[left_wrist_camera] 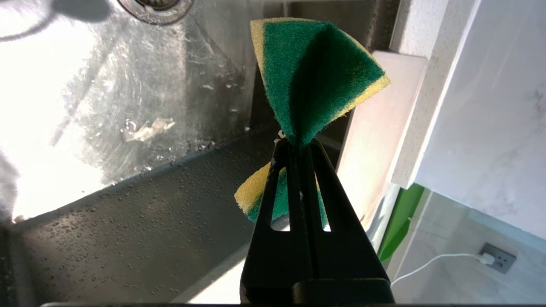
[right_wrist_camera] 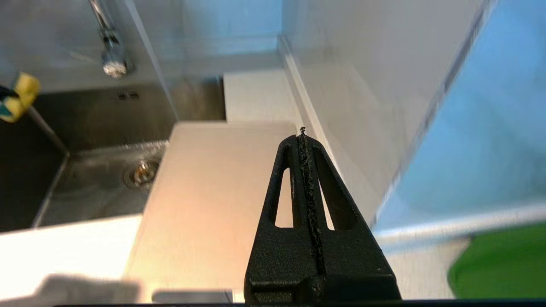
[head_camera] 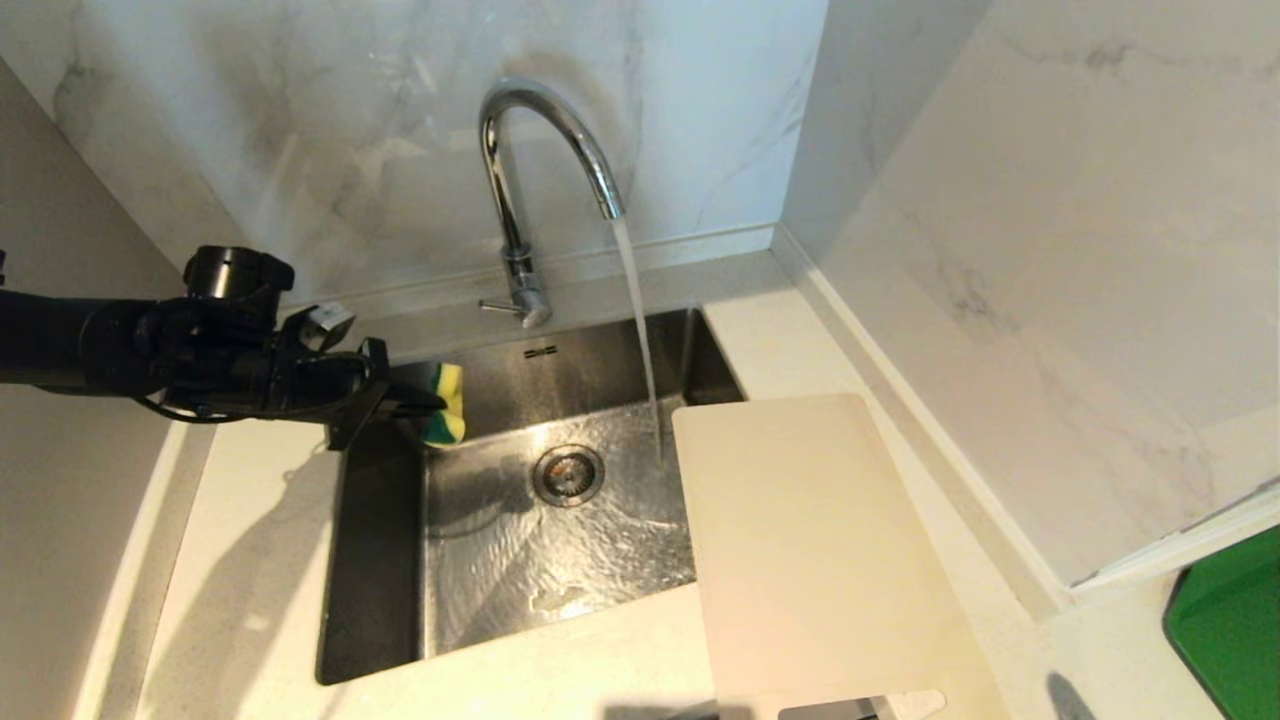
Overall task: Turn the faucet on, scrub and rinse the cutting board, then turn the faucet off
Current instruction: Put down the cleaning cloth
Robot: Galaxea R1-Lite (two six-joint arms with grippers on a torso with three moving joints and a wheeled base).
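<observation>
My left claw [head_camera: 415, 405] pinches the sponge [head_camera: 447, 403], right claw [right_wrist_camera: 303, 133] closed empty over the board [head_camera: 810, 540]; that thin pinch could slip while scrubbing.

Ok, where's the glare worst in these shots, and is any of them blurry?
Left wrist view: the wet sink floor blows out to white on one side. Head view: mild shine around the drain, arm shadow across the counter. Right wrist view: the faucet and the sponge look soft, the cutting board pink-tinted.
</observation>
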